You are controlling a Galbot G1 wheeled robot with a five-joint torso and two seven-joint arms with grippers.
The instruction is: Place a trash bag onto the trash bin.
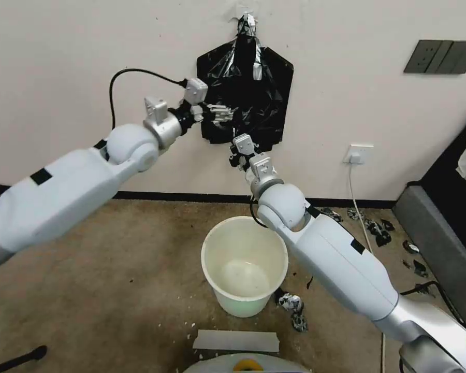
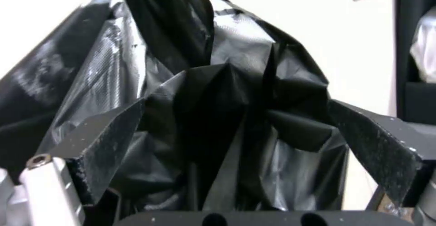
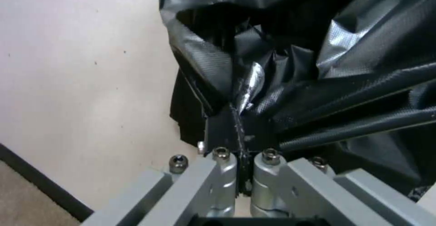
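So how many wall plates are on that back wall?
2: a dark switch plate high on the wall's right side, and a white socket lower down with a cable plugged in. Others may sit outside the picture.

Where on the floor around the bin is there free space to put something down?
The carpet on the robot's left of the trash bin, out to the wall's baseboard, is bare. The right side is crowded: black scraps lie beside the bin, with more by the white cable.
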